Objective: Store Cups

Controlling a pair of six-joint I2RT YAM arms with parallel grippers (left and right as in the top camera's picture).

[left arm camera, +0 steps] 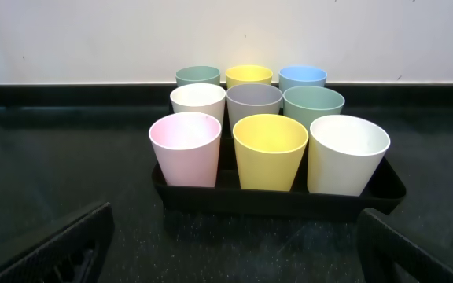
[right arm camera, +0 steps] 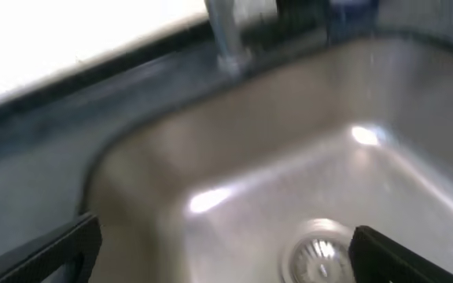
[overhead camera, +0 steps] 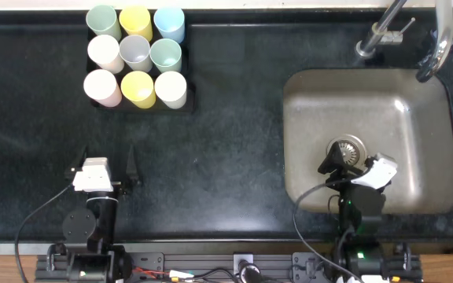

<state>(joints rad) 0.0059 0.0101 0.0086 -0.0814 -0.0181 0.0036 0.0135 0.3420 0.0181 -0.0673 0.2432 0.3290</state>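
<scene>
Several pastel cups stand upright, packed together in a black tray (overhead camera: 189, 101) at the back left of the dark counter. In the left wrist view the nearest row is a pink cup (left arm camera: 185, 148), a yellow cup (left arm camera: 270, 151) and a cream cup (left arm camera: 347, 153), all within the tray (left arm camera: 278, 203). My left gripper (overhead camera: 107, 159) sits low near the front edge, well short of the tray, open and holding nothing (left arm camera: 234, 236). My right gripper (overhead camera: 346, 161) hangs open over the sink (right arm camera: 226, 236) with nothing between its fingers.
A steel sink (overhead camera: 423, 86) fills the right side, with a drain (overhead camera: 346, 149) (right arm camera: 318, 255) near my right gripper. A faucet (overhead camera: 384, 30) (right arm camera: 225, 35) stands behind it. Bare dark counter (overhead camera: 226, 157) lies between tray and sink.
</scene>
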